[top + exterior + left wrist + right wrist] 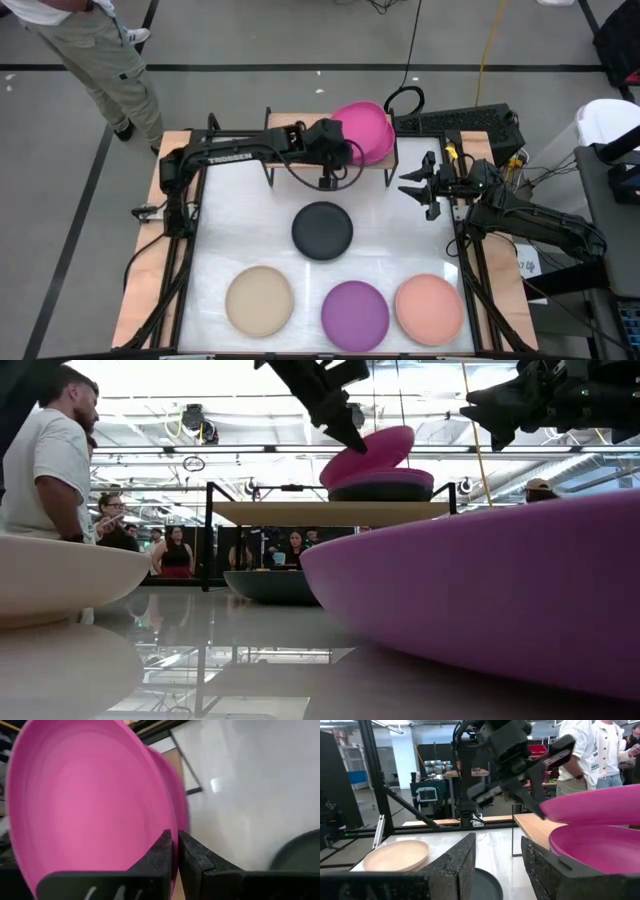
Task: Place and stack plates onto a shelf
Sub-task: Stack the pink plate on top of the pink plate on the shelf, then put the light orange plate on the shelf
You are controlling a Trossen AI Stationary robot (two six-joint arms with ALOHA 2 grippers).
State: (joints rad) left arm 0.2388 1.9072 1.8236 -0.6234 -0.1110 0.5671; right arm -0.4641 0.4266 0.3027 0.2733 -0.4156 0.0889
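**Magenta plate tilting onto the shelf stack**

High view: my left hand pinches the magenta plate at the shelf's three-o'clock end; right hand waits open nearby.

Low view: it's tipped over the stack.

Left wrist: fingers clamped on the rim.

Risk: released this tilted, I reckon it slides off.

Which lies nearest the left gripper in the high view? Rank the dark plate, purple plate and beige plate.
From the left gripper, shut on the tilted magenta pink plate:
1. Round dark grey-black plate, table centre.
2. Round matte purple plate, front centre.
3. Round beige plate, front left.
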